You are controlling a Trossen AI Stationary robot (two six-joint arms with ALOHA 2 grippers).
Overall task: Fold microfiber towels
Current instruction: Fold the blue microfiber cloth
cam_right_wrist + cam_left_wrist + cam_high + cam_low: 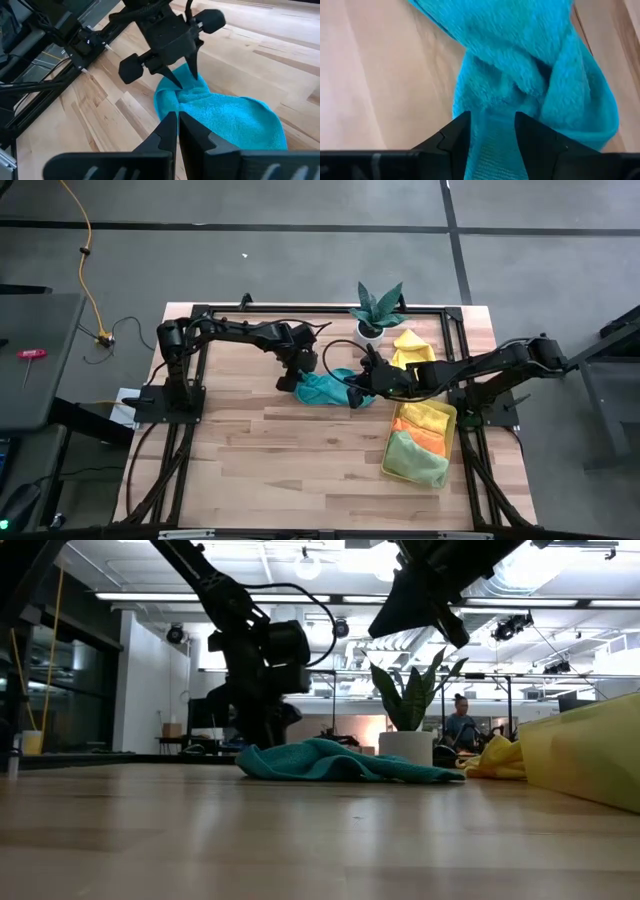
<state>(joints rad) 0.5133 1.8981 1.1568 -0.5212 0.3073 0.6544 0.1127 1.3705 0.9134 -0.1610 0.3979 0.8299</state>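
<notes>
My left gripper [182,75] is down at the left edge of the teal towel [325,388], fingers parted around a fold of cloth, probably to take a corner. My right gripper [178,125], pressed shut and empty, hovers above the towel mid-table. Other towels sit in the yellow tray [388,463].

This is a robotics lab or open workshop hall. A wooden table [300,450] stands on a grey concrete floor [300,270] marked with dark lines, and two black arms are bolted to a metal frame [170,405] at its 9 and 3 o'clock sides. A yellow cable [88,270] trails across the floor at 10 o'clock. Beyond the table, strip lights [170,597] and exposed ducts [520,575] hang overhead, and a person [462,725] sits at a distant workstation.
</notes>
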